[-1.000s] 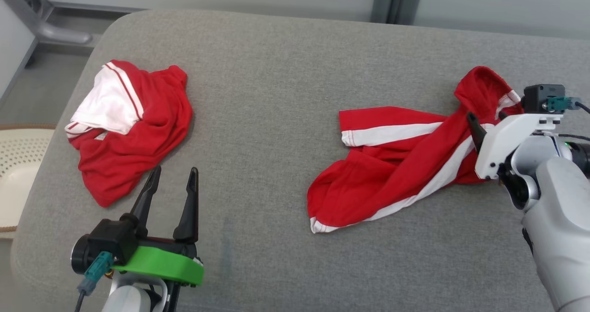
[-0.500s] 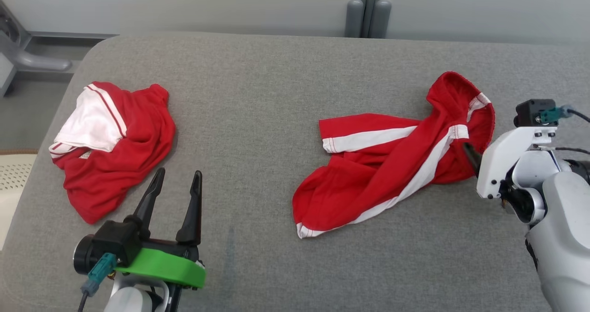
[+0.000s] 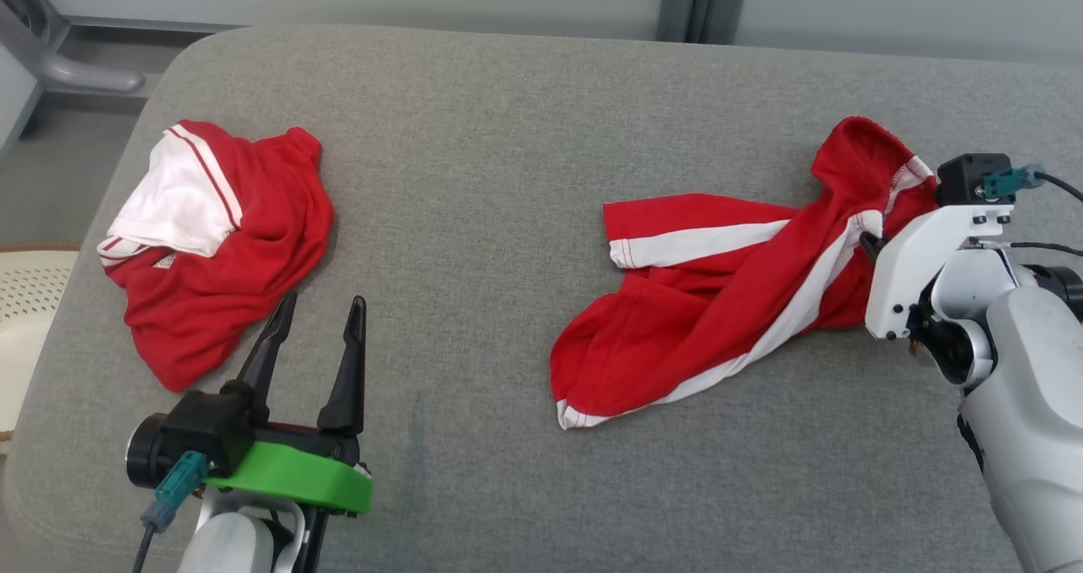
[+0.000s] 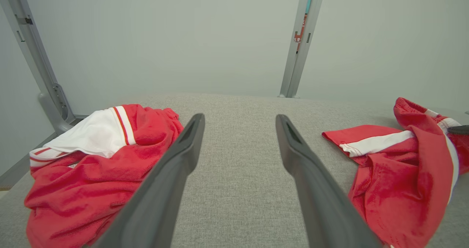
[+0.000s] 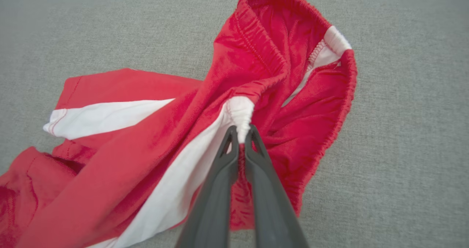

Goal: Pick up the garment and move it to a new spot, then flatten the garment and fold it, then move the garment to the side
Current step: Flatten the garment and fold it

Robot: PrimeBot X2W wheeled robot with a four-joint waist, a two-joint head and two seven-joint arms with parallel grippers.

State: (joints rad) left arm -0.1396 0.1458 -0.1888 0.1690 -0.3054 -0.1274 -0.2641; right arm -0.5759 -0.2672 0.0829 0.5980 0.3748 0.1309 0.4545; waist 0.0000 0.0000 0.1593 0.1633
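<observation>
The garment (image 3: 228, 243), a bunched red jersey with a white sleeve and striped trim, lies at the table's left and is also seen in the left wrist view (image 4: 91, 160). My left gripper (image 3: 322, 302) hovers open just in front of it, with nothing between its fingers (image 4: 239, 119). On the right lies a separate pair of red shorts (image 3: 719, 311) with white side stripes. My right gripper (image 3: 865, 239) is shut on the shorts' waistband at the white stripe's end (image 5: 242, 130). The shorts (image 5: 146, 149) still rest on the table.
Both cloths lie on a grey padded table (image 3: 508, 133) with rounded corners. A cream perforated basket (image 3: 30, 302) sits off the left edge. A grey post (image 3: 694, 2) stands behind the far edge, and a metal frame (image 3: 76, 65) at the back left.
My right gripper has closed from open onto the shorts' waistband. The head camera has shifted, so the whole picture moves. The left arm and the jersey stay put.
</observation>
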